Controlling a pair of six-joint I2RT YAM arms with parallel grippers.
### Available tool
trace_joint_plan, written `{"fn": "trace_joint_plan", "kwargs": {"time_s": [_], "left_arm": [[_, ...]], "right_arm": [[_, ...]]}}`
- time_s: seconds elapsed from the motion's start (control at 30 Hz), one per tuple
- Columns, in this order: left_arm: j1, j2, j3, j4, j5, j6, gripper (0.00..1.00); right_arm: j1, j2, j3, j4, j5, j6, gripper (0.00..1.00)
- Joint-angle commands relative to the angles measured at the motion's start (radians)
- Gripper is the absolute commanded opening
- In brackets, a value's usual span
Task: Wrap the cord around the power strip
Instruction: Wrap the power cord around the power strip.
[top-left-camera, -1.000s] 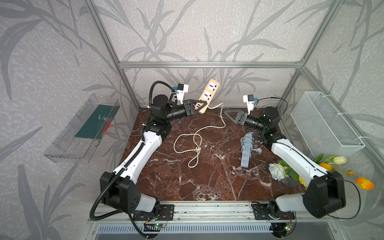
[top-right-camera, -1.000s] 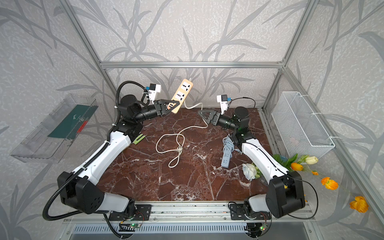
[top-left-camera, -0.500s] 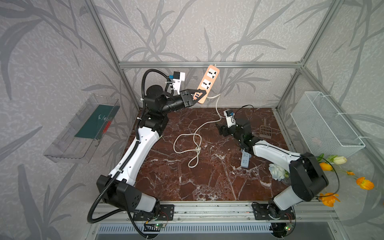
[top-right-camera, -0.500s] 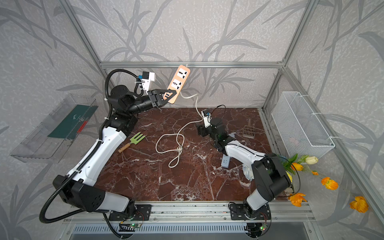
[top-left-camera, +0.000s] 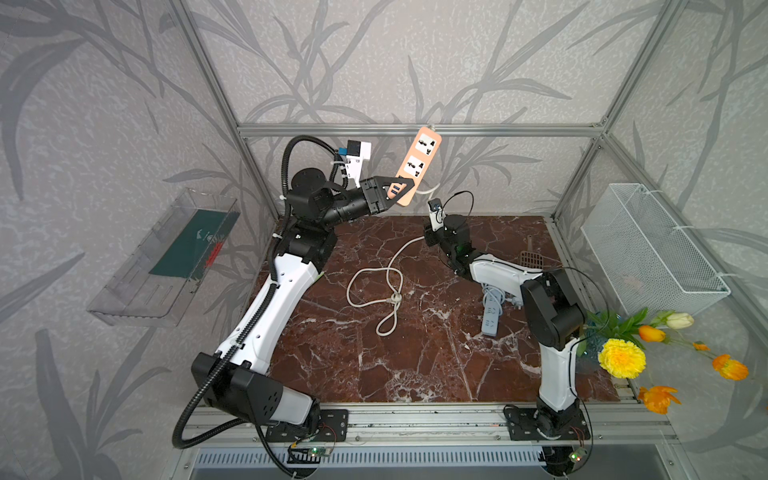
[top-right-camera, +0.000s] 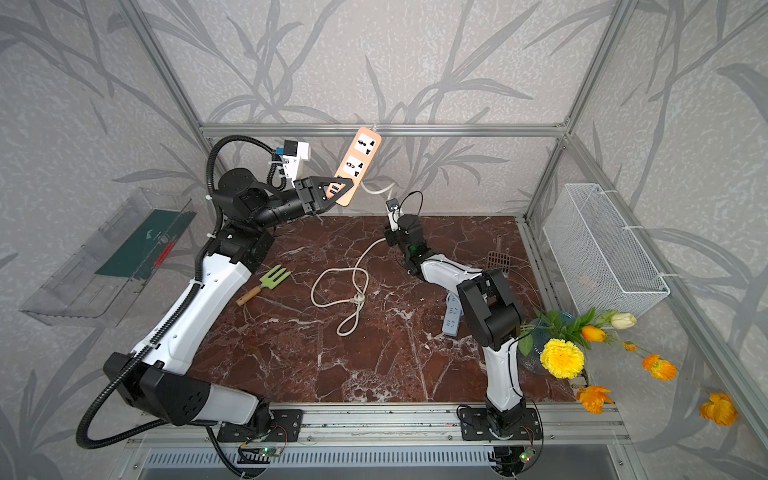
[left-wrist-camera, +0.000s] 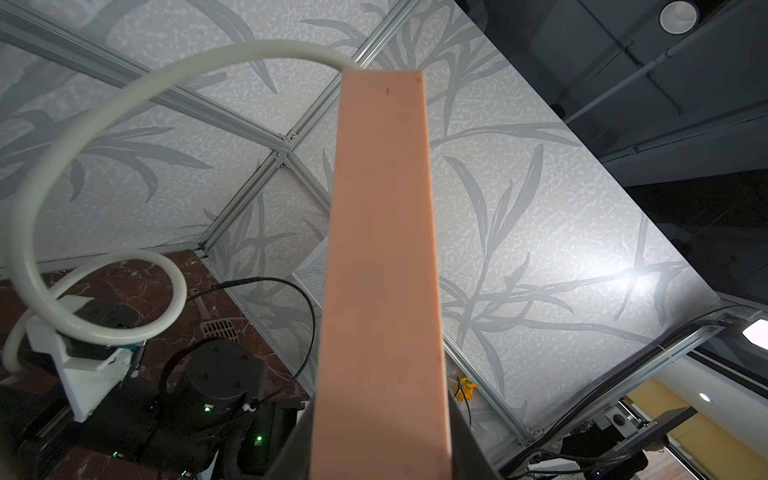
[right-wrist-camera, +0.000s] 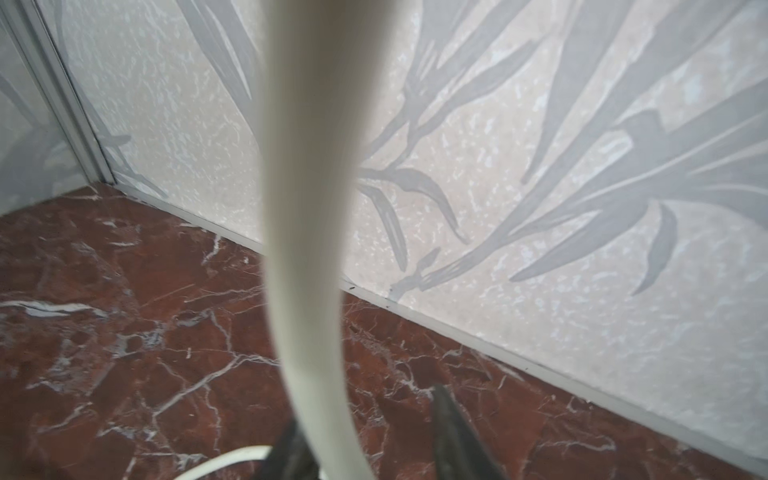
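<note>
Since before, right gripper (top-left-camera: 428, 242) swung to the cord (top-left-camera: 388, 286). In a top view, left gripper (top-left-camera: 401, 190) clamps the raised power strip (top-left-camera: 417, 164), long axis tilting up toward the back wall (top-left-camera: 498, 166). Left wrist: power strip (left-wrist-camera: 382, 270) stretches away. Right wrist: fingers (right-wrist-camera: 457, 436) apart, straddling cord (right-wrist-camera: 307, 208).

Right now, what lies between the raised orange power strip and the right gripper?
Only the white cord, curving from the power strip down to the right gripper; both top views show it.

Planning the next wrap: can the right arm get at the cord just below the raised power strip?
Likely yes: the cord runs between the open jaws of the right gripper, with nothing in the way.
</note>
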Motion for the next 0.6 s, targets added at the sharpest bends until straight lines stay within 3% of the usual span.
{"fn": "trace_joint_plan", "kwargs": {"time_s": [0.0, 0.13, 0.27, 0.43, 0.57], "left_arm": [[0.034, -0.045, 0.090, -0.097, -0.036, 0.107, 0.00], [0.087, -0.055, 0.200, -0.452, -0.250, 0.434, 0.00], [0.107, -0.023, 0.305, -0.719, -0.537, 0.732, 0.00], [0.113, 0.006, 0.245, -0.784, -0.902, 0.977, 0.00], [0.110, 0.032, 0.107, -0.741, -0.976, 1.087, 0.00]], "right_arm": [[0.047, -0.044, -0.048, 0.022, 0.043, -0.091, 0.21], [0.102, -0.172, -0.218, 0.037, 0.107, -0.160, 0.00], [0.167, -0.314, -0.394, 0.054, 0.163, -0.292, 0.00], [0.250, -0.524, -0.572, 0.106, 0.186, -0.527, 0.00], [0.304, -0.700, -0.578, 0.043, 0.106, -0.623, 0.00]]}}
